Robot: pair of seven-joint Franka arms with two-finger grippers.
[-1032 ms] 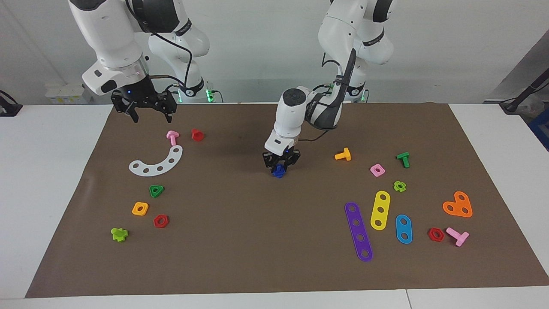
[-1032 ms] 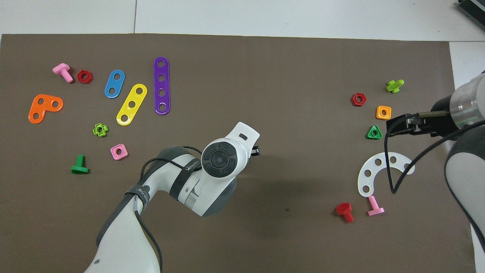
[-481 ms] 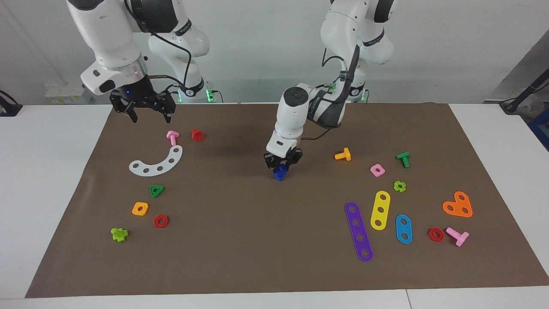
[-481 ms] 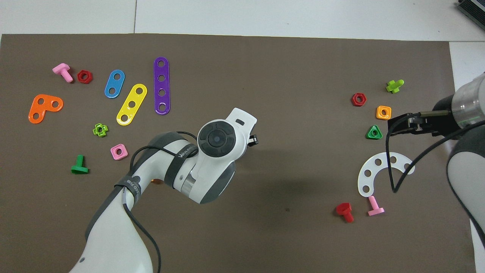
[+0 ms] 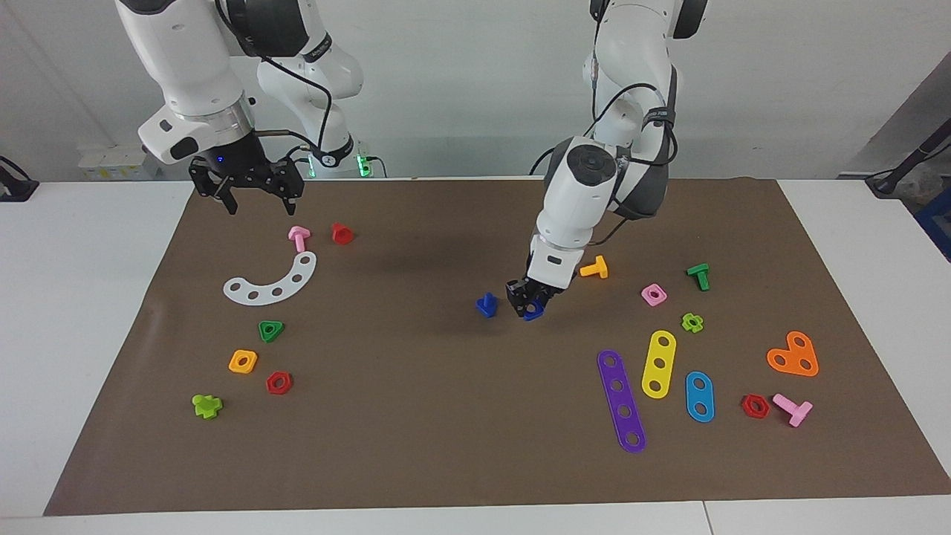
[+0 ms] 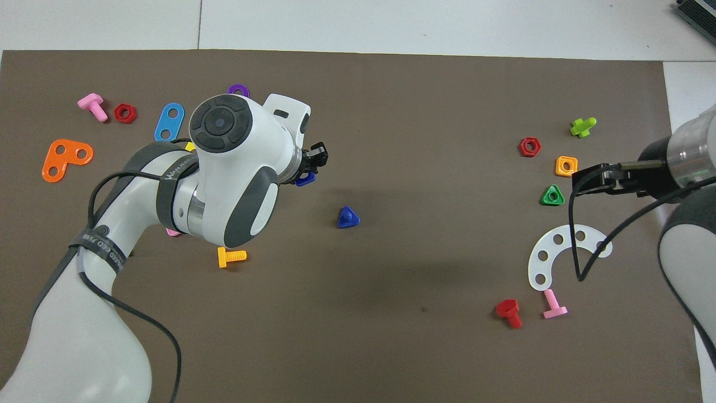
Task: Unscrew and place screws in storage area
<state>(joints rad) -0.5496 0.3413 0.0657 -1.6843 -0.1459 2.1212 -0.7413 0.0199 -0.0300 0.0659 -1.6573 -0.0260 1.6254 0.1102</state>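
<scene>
Since a second ago the left arm has swung from the middle of the plain brown mat [image 5: 416, 446] toward its own end of the white table [image 5: 89, 297], while the right arm waits as before, its right claw [image 5: 250, 195] spread wide in the air over the mat's corner. The left claw [image 5: 529, 306] now hangs low over the mat, pinched narrow on a small dark-blue plastic piece [image 5: 534, 313], probably the nut that sat on the screw, though its shape is hard to make out. Left where the claw was working is the dark-blue plastic toy screw with a triangular head [image 5: 487, 305]. It lies alone on bare mat, just beside the left claw toward the right arm's end, and seems to rest on its head with the stem up. I judge that the two parts have come apart, so the unscrewing of this one is done. The screw already sits on an open stretch of mat that can serve as storage, and the held piece remains to be set down.
</scene>
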